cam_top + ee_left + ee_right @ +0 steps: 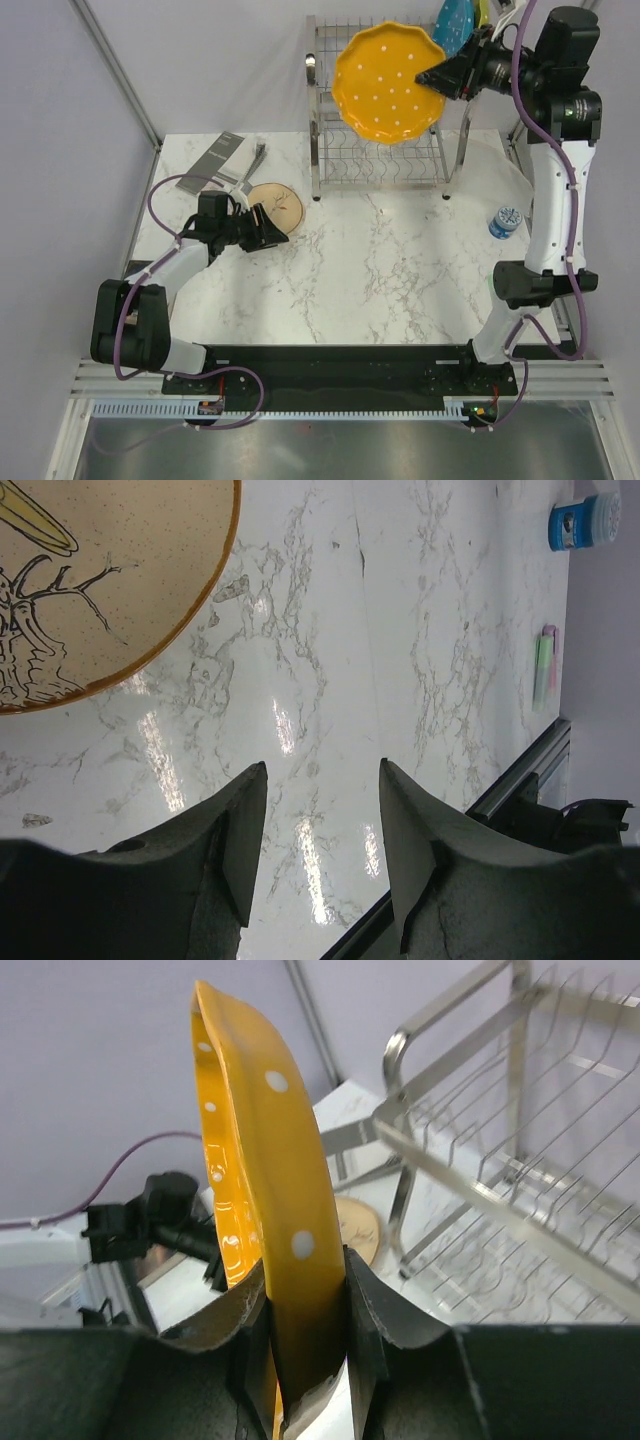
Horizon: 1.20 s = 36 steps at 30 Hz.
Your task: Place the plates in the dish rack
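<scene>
My left claw (322, 780) is hanging open and empty over the table (400, 270), near the tan plate (280, 205) lying flat. Farther off, my right claw (425, 78) is clenching the orange plate (385, 80) by its rim, holding it on edge above the rack (380, 165), where the teal plate (453, 25) is standing.

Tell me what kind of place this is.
Probably a robotics lab cell staged as a kitchen counter: robot arms bolted to a black rail at a marble-look table, plain grey partition walls around it, and a steel dish rack, with an orange plate in the right tool.
</scene>
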### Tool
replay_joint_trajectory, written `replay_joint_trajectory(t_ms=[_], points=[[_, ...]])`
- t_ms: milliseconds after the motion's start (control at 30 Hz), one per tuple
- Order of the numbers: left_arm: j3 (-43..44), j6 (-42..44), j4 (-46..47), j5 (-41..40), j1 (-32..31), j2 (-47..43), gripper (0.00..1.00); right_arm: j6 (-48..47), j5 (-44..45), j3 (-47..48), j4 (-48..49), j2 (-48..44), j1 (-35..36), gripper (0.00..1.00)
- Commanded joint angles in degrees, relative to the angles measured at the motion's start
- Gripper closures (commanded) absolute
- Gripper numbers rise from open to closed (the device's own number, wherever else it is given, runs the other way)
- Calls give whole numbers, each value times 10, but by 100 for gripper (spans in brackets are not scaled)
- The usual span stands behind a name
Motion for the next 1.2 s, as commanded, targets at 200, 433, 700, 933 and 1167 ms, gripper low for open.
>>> replay_joint_trajectory(t_ms=[200,433,700,933,1167], points=[[-8,17,2,14,3,-20,45,117,191,80,304,84,-5,100],[-34,40,-8,1,4,-43,45,140,362,111,412,114,5,100],[-40,45,-9,-3,8,-45,44,14,542,27,507,75,33,100],[-45,38,2,-1,9,-44,44,-147,703,40,518,78,100,100],[-58,23,13,3,9,-50,44,-250,784,19,534,73,141,100]])
